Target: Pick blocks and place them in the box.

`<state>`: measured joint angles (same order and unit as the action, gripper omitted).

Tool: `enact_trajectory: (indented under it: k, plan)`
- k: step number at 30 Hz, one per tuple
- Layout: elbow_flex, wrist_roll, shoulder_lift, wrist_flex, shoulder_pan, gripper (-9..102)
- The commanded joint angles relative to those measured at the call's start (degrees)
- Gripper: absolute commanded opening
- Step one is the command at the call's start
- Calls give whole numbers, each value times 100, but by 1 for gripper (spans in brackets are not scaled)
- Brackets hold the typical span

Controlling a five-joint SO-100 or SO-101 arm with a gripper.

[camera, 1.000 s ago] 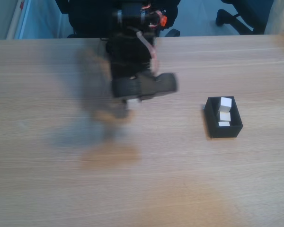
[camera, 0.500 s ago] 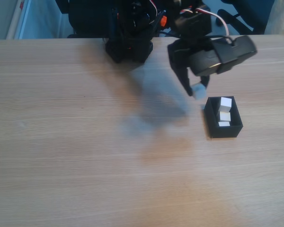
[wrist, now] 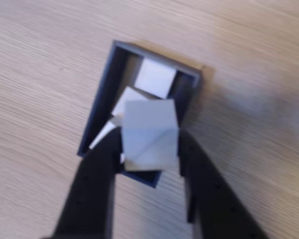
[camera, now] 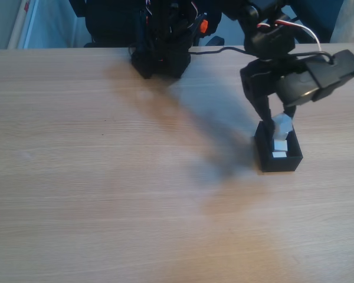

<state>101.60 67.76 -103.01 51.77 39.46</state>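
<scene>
My gripper [camera: 279,125] hangs right over the black box [camera: 265,154], shut on a pale block [camera: 282,124]. In the wrist view that block [wrist: 150,134] sits clamped between the two dark fingers [wrist: 97,174], just above the open box [wrist: 104,99]. Inside the box lie other pale blocks: one [wrist: 155,78] at the far end and others [wrist: 125,98] partly hidden under the held one. The fixed view also shows a block [camera: 279,154] in the box's near end.
The arm's black base [camera: 160,56] stands at the table's far edge. Beyond the wooden table [camera: 94,194] are a dark chair and its wheeled legs [camera: 295,23].
The arm has swung right with the block, from the table's middle to just over the box. The block now hangs above the box's opening.
</scene>
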Motion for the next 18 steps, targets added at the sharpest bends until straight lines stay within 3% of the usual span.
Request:
enact_trajectory:
  k: [1,10,15,18]
  plan:
    - [-589,-35,167,-53,88,9]
    - [-729,-123,378,-44,193,19]
    - [-703,-185,290,79,88,17]
    - [-580,-290,9,316,0,9]
